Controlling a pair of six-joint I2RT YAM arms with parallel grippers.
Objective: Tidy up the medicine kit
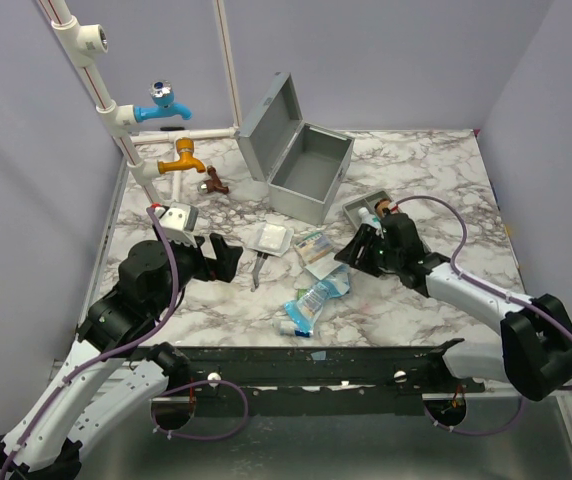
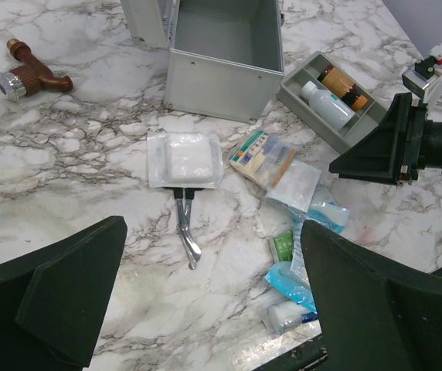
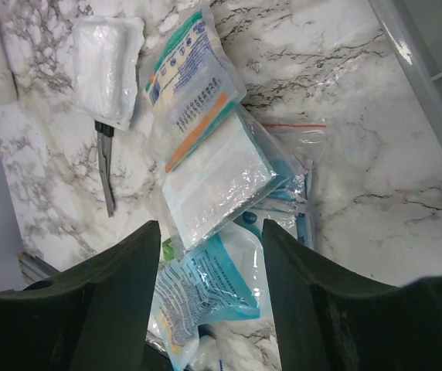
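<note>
Grey medicine kit [image 1: 311,178]: lid up | tray [image 2: 294,99]: white bottle [image 2: 325,105], brown bottle [image 2: 341,84] | left hand [image 2: 213,224], right hand [image 3: 211,224]: released

My counter [image 1: 446,190] looks smooth, marbled. The medicine kit [image 1: 298,200] is matt grey metal; packets [image 3: 205,170] below my right pincer [image 3: 209,232], shiny plastic.

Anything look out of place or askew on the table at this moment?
Yes. The medicine kit stands open and looks empty, its tray lying out on the table beside it holding bottles. Packets sprawl in an overlapping heap, and scissors poke out from under a gauze packet.
</note>
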